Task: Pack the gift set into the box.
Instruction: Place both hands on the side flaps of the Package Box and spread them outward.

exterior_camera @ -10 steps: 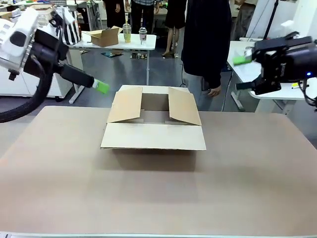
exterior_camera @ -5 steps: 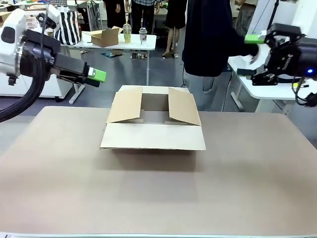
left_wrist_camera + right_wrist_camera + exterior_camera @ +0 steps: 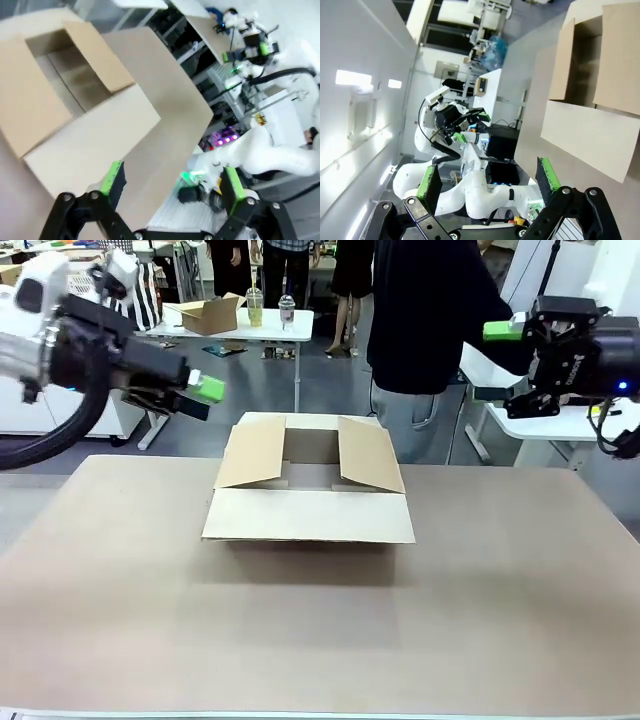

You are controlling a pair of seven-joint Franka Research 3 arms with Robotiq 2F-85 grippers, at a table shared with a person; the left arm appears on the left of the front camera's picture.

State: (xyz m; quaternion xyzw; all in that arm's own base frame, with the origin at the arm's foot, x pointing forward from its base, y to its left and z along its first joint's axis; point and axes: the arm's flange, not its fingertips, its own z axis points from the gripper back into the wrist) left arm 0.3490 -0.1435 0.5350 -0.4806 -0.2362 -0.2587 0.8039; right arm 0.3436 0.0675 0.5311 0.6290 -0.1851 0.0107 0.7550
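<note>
Two grippers hang in the air with their jaws wide apart, and we see nothing held between the green pads. Our left gripper [image 3: 197,393] [image 3: 172,180] is above the far left part of the table [image 3: 320,640], with its fingers pointing to the right. Our right gripper [image 3: 495,362] [image 3: 488,181] is high at the far right, just beside the dark sleeve of the person [image 3: 430,310]. The box [image 3: 310,515] [image 3: 75,125] [image 3: 590,137] stands on the table between both arms, toward the far edge. Its flaps are open, the near one folded out toward us.
</note>
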